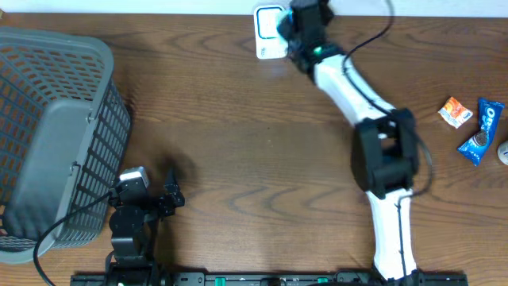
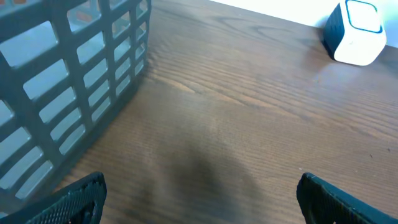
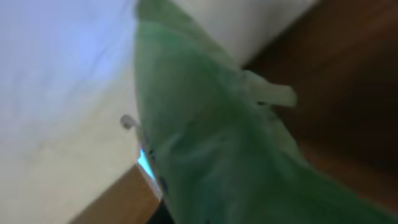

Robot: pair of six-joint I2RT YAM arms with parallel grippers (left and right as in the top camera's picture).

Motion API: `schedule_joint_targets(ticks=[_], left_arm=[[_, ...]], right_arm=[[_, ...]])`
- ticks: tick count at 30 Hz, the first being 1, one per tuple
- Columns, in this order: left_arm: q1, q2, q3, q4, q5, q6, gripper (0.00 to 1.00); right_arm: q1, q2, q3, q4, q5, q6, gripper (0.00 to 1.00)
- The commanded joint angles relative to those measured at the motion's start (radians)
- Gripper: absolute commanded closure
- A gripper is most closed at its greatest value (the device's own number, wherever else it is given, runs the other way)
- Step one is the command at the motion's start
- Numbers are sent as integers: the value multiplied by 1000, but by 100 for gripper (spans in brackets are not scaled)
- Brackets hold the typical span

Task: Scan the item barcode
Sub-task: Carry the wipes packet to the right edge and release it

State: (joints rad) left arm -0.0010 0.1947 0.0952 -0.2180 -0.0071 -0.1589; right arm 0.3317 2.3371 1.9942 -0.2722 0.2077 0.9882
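The item is a green packet (image 3: 211, 143). It fills the right wrist view, blurred and very close, and hides the fingers of my right gripper (image 1: 299, 36), which is shut on it. In the overhead view that gripper is stretched to the table's far edge, right against the white and blue barcode scanner (image 1: 268, 32). The packet itself is hidden under the gripper there. The scanner's pale face (image 3: 56, 106) stands just behind the packet. My left gripper (image 2: 202, 196) hovers low over bare wood near the front edge, wide open and holding nothing. The scanner (image 2: 356, 32) is far off at its upper right.
A grey slatted basket (image 1: 55, 135) takes up the left side of the table, and its wall (image 2: 68, 74) is close to my left gripper. An orange snack packet (image 1: 456, 111) and a blue one (image 1: 482, 131) lie at the right edge.
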Motion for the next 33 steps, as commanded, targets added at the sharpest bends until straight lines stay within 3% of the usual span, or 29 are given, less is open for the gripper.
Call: schedule_joint_targets(ticks=[1,5,8,15,21,22,24,26,28,30,32,33], left_arm=[[5,-2,-26,-8,-12,9,2],[5,-2,-26,-8,-12,9,2],[5,-2,-26,-8,-12,9,2],[5,-2,-26,-8,-12,9,2],[5,-2,-26,-8,-12,9,2],[5,-2,-26,-8,-12,9,2],[5,-2,-26,-8,-12,8,2],[5,-2,-26,-8,-12,8,2],[5,-2,-26,-8,-12,9,2],[5,-2,-26,-8,-12,8,2],[5,-1,-26,-8,-12,9,2],[5,0,-26,-8,-12,9,2]], right_arm=[[-66,-224,17,-233,367,-73,99],[-147,-272,17,-473,588,-73,99],[-229,-254,10,-550,621,-73,99],[-423,-139,3,-505,489,-77,99],[-535,-47,3,-404,346,-183,96],[-547,-37,3,-394,337,-185,91],[-572,-19,3,-382,332,-185,71],[-595,-11,3,-376,332,-185,61],[-629,-11,4,-349,319,-192,45],[-648,-23,4,-319,272,-259,18],[-663,-47,5,-303,171,-347,1],[-667,-65,5,-302,110,-383,1]])
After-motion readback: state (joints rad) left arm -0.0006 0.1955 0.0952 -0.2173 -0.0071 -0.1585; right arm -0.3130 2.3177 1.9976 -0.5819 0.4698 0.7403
